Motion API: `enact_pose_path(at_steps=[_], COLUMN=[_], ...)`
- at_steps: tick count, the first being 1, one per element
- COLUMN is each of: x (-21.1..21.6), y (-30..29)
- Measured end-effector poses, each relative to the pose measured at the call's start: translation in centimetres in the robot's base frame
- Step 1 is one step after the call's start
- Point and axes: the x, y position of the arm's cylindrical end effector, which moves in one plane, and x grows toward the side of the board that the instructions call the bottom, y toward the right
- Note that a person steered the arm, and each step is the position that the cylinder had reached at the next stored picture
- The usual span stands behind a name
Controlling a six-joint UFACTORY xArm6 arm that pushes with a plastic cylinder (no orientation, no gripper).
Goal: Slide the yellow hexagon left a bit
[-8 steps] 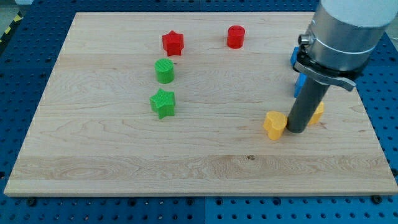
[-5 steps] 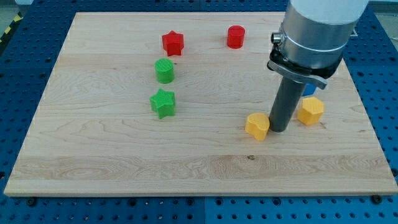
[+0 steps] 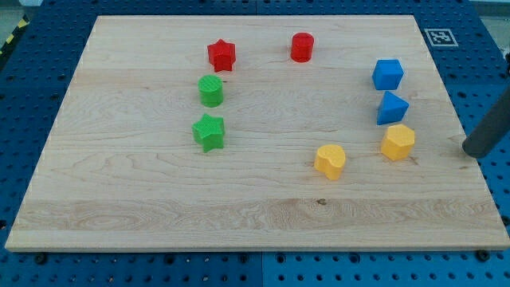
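My tip [image 3: 475, 151] rests at the counter [image 3: 119, 199] edge, well right of the yellow hexagon [image 3: 398, 143], touching nothing.

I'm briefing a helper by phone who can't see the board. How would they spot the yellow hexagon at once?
On the wooden board, look to the view's right, where two blue blocks stand one above the other. The yellow hexagon sits just below the lower blue block. The other yellow block, farther left, is heart-like, not six-sided.
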Motion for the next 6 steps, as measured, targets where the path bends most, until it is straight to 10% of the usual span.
enact_pose_path(at_steps=[6], x=[-1.2], y=[-8.9])
